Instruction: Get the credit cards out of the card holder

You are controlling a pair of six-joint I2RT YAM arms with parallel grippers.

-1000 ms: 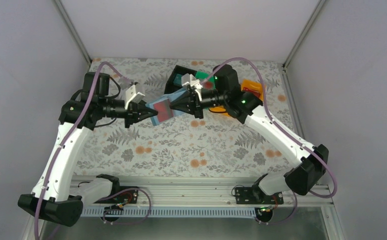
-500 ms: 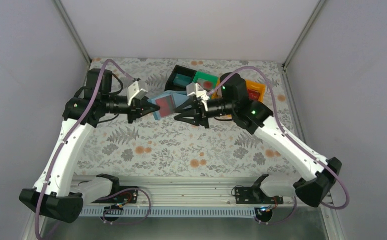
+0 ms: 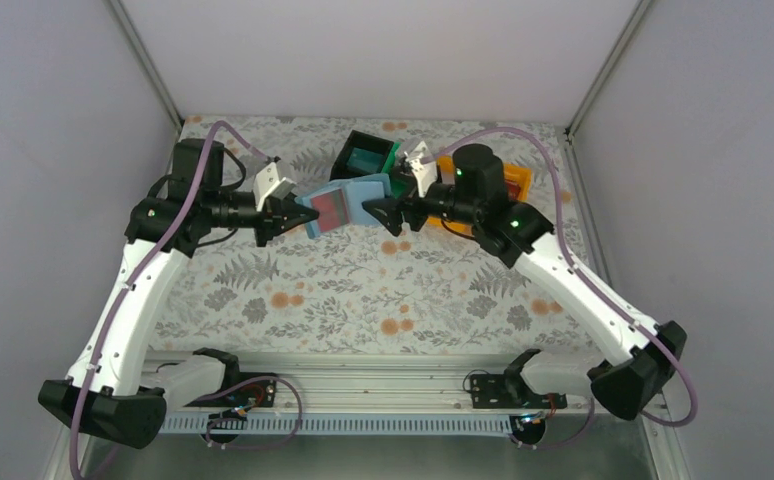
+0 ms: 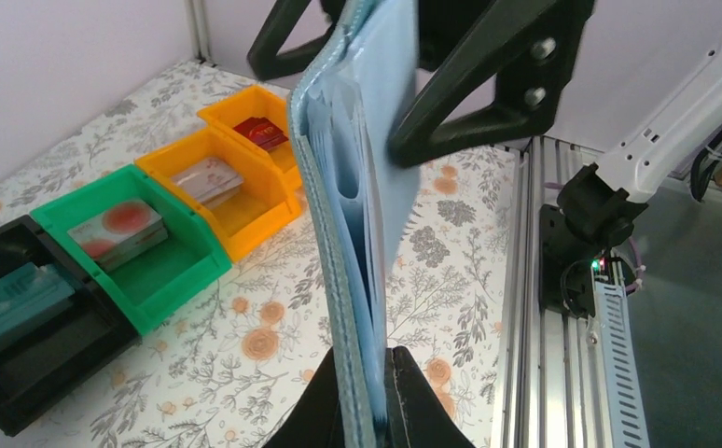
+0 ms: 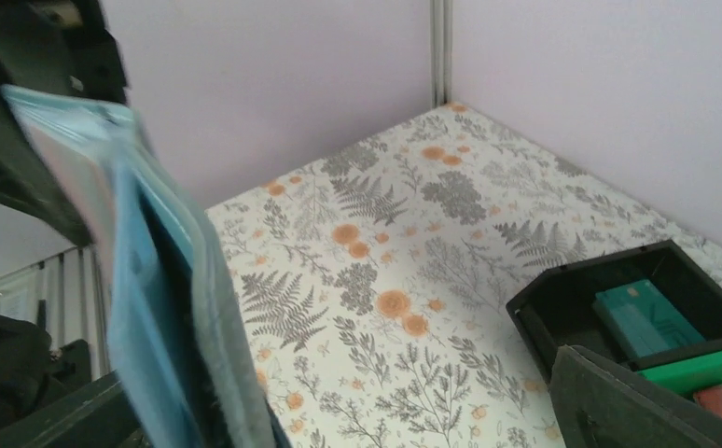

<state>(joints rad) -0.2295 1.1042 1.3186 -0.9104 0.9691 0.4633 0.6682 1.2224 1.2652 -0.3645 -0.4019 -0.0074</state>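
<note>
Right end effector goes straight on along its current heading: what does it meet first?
The card holder, clamped by the left end effector. The right end effector is open and points toward it; its fingers seem to flank the holder's edge, depth unclear.

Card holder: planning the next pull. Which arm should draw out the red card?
Right, probably: the left gripper is clamped on the card holder, holding it up, while the right gripper is open beside the red card.
</note>
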